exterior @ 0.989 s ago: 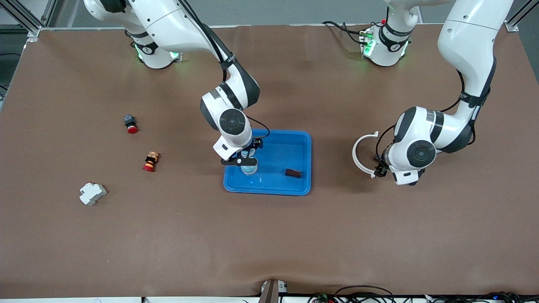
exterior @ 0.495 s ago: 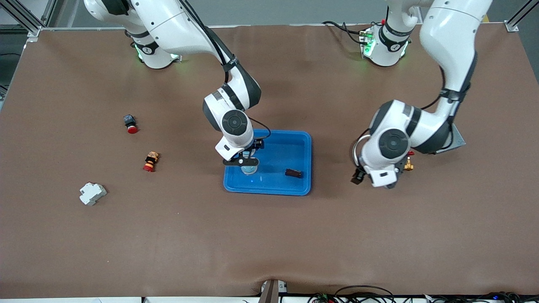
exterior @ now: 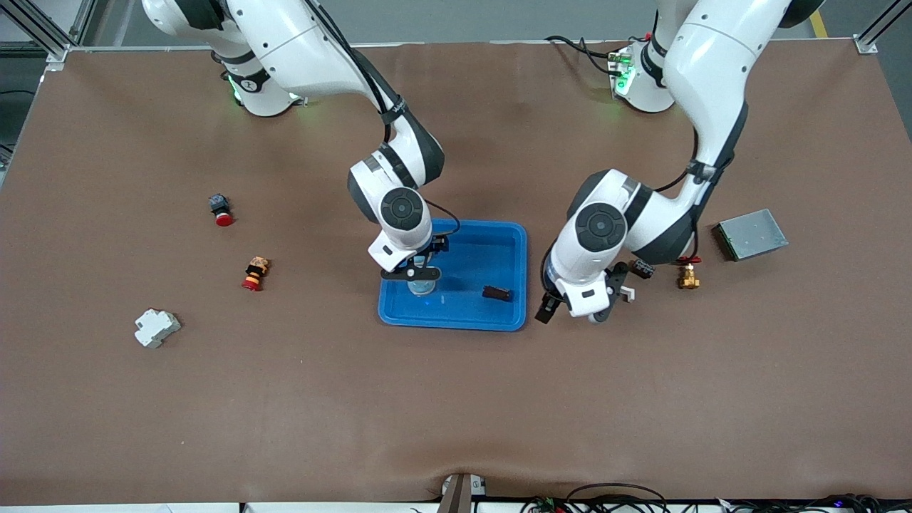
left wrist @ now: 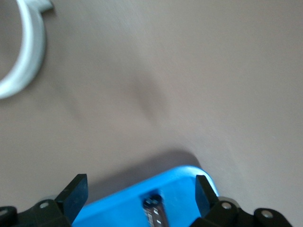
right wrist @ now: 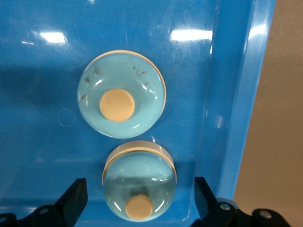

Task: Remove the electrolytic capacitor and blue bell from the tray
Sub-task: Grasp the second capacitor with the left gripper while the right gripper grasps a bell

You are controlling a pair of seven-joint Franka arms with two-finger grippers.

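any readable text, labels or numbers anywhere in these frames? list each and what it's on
No legible text in any view.
Band on the right arm's forearm: a small print mark, too small to read.
Band on the left arm's forearm: no print can be made out.
Blue tray, light blue bells, grey box: no markings visible.
Red push buttons and white breaker: too small to tell.
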